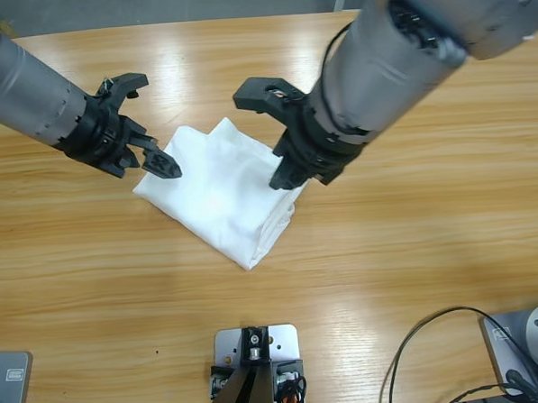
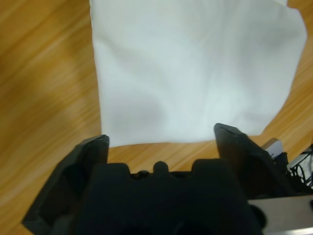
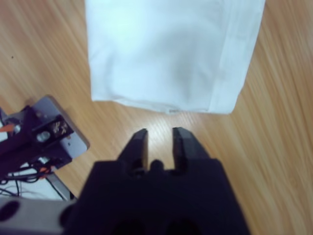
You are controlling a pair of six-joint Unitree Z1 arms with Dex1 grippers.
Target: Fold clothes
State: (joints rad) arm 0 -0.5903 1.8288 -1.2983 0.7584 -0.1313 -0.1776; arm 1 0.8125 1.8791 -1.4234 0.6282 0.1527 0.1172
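T-shirt (image 1: pixel 220 188) folded, diamond-set, long axis upper-left to lower-right on table (image 1: pixel 416 248).

Bright, even light falls from overhead. The long light-brown wooden tabletop (image 1: pixel 415 230) carries pale glare streaks along its far half in the high view, and soft short shadows lie under both arms. The folded plain white cotton T-shirt (image 1: pixel 221 190) is nearly washed out, its creases faint. In both wrist views the wood grain is smeared and soft, and the near black gripper bodies are out of focus.
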